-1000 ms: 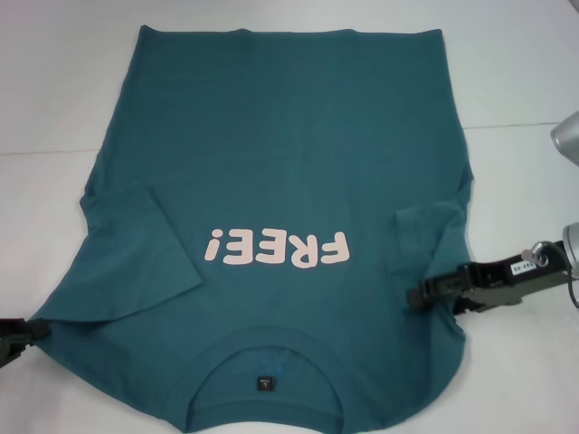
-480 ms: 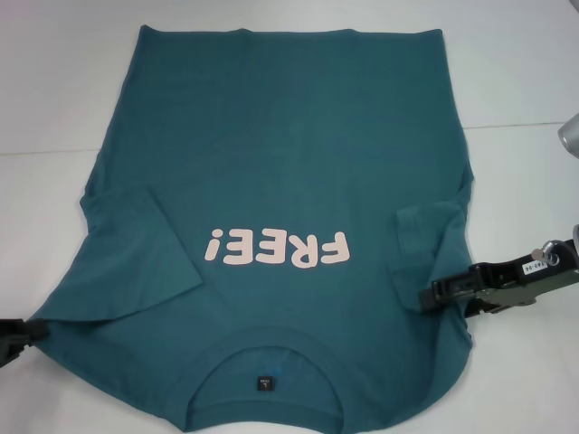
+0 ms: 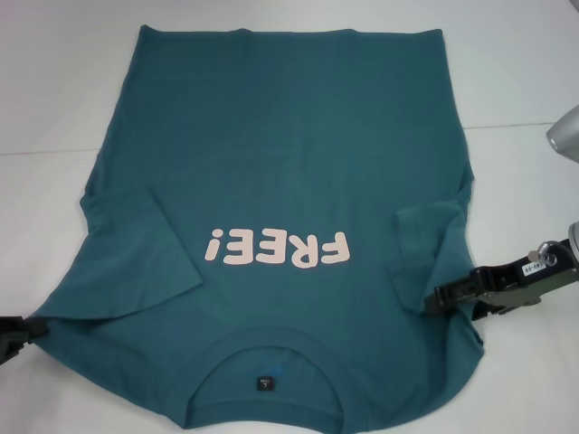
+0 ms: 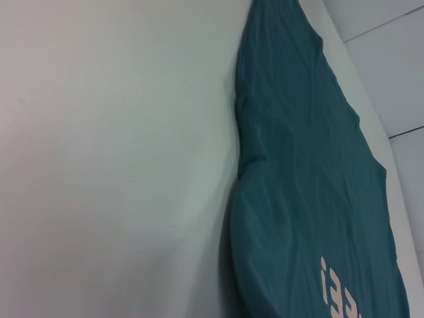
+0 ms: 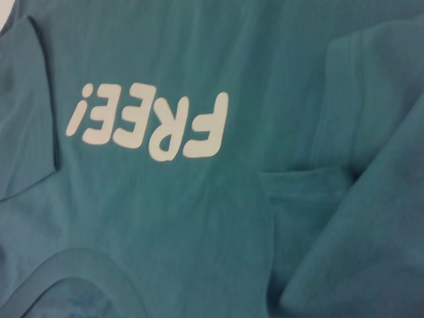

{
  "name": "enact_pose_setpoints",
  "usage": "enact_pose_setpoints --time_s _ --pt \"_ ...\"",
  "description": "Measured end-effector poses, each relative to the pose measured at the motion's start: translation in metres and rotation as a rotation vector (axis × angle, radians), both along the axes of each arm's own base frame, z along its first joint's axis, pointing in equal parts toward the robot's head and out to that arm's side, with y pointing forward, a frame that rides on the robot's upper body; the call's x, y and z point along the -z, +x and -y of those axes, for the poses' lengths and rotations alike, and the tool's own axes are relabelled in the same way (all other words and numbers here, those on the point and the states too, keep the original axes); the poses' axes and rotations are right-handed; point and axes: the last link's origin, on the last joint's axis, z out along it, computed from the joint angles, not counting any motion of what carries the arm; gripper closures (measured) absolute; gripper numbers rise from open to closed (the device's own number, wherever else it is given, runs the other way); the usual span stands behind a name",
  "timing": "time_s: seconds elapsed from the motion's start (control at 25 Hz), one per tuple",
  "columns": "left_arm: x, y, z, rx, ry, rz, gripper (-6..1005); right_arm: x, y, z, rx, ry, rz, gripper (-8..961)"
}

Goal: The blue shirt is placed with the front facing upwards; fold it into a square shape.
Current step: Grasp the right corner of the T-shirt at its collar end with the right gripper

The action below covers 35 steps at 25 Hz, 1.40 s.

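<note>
Head view: right gripper [image 3: 432, 301] backing toward right edge off teal-blue cotton T-shirt [image 3: 280, 172], both sleeves tucked inward; left gripper [image 3: 27, 330] lower left; jaw states unclear.

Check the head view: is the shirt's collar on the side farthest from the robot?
No, the blue shirt lies with its collar at the near edge, hem far away.

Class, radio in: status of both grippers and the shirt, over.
Left gripper at shirt's near-left edge. Right gripper over right sleeve edge. Blue shirt flat, sleeves folded in. Nothing in the way.
</note>
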Motion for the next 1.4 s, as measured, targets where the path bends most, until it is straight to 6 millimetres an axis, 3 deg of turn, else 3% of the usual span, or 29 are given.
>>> enact_pose_setpoints --time_s 0.72,1.4 --pt "0.000 -0.002 0.002 -0.003 0.001 -0.003 974 0.004 -0.009 0.006 -0.064 0.006 -0.124 42" --pt "-0.001 -0.002 0.002 -0.003 0.006 -0.001 974 0.002 0.004 0.012 -0.003 -0.062 0.003 56"
